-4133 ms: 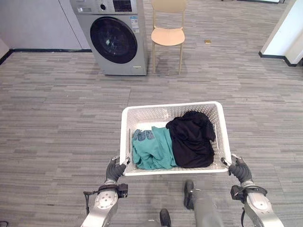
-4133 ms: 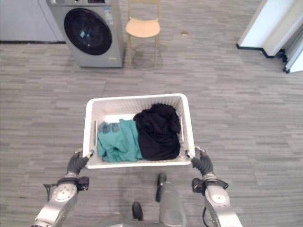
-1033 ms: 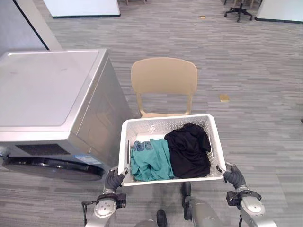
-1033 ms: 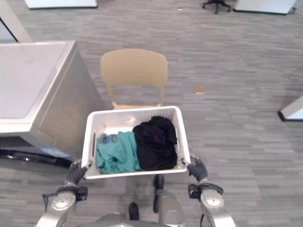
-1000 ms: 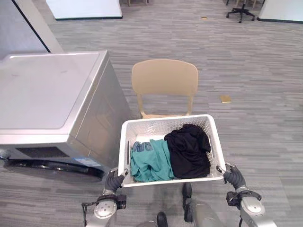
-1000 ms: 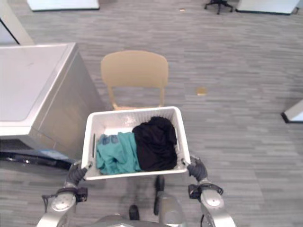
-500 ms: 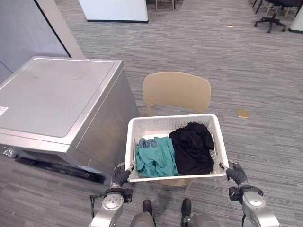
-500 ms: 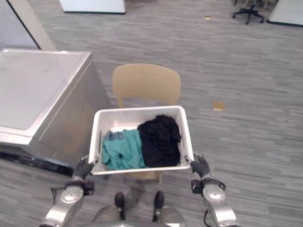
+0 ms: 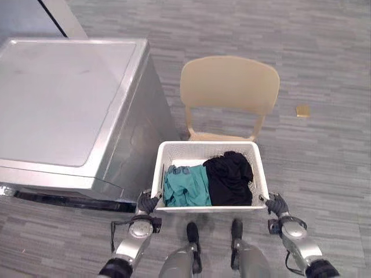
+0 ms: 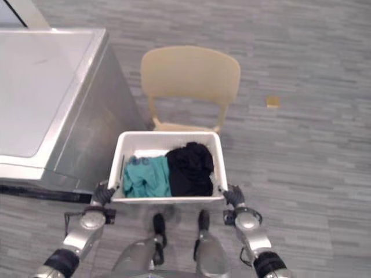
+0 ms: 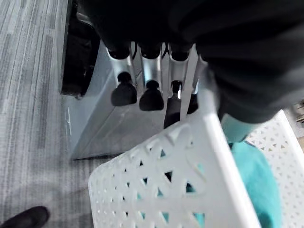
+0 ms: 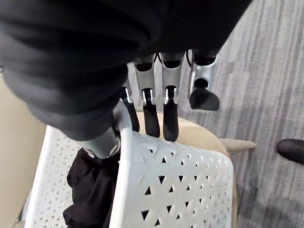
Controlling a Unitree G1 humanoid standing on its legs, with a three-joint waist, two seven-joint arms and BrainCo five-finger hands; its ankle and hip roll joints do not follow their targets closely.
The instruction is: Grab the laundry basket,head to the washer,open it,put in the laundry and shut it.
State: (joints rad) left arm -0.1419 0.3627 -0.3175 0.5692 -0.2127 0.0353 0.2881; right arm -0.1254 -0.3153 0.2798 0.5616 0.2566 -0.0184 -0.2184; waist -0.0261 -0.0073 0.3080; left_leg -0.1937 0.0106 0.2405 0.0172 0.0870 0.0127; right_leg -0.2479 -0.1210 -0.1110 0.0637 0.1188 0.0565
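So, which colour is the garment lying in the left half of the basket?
Teal green, beside a black garment in the white basket; the left eye view shows it best.

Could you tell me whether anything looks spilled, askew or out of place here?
Nothing spilled: the teal garment and black garment lie inside the basket. One oddity: a small tan object lies loose on the floor beside the chair.

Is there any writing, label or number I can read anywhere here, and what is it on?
No text can be read in these views.
The washer has a pale strip along its front lower edge that may be a label; it is too small to read.
The laundry basket, chair and clothes bear no visible print.
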